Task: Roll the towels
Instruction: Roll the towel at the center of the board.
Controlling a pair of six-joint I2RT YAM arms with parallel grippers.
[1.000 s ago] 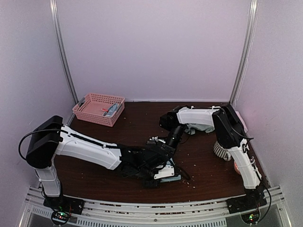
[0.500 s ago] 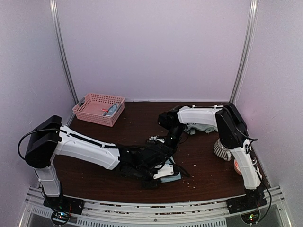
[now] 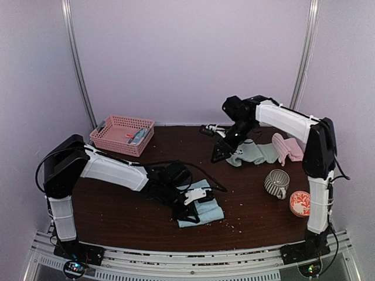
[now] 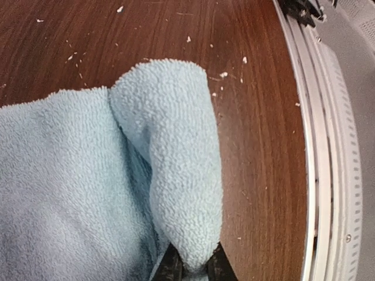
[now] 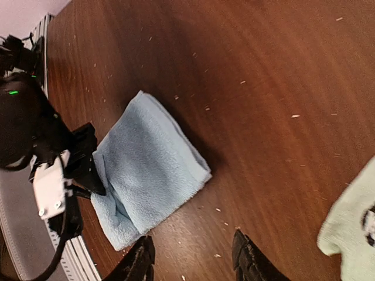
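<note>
A light blue towel (image 3: pixel 205 209) lies folded near the table's front middle; it also shows in the right wrist view (image 5: pixel 149 170). My left gripper (image 3: pixel 188 206) is shut on a folded-over edge of it (image 4: pixel 176 170), and its black fingertips (image 4: pixel 171 268) pinch the cloth low over the table. My right gripper (image 3: pixel 220 153) is open and empty (image 5: pixel 193 260), raised above the table well behind the blue towel. A sage green towel (image 3: pixel 252 153) with a dark mark (image 5: pixel 351 228) and a pink towel (image 3: pixel 287 147) lie bunched at the back right. No spotted blue towel shows.
A pink basket (image 3: pixel 122 134) with small items stands at the back left. A striped mug (image 3: pixel 275 183) and a small round orange-and-white thing (image 3: pixel 300 203) stand at the right. The metal rail (image 4: pixel 328 175) runs along the front edge, close to the towel. Crumbs dot the wood.
My right arm has lifted away from the blue towel and swung up and back to the right, uncovering the green and pink towels. My left gripper stays on the blue towel.
</note>
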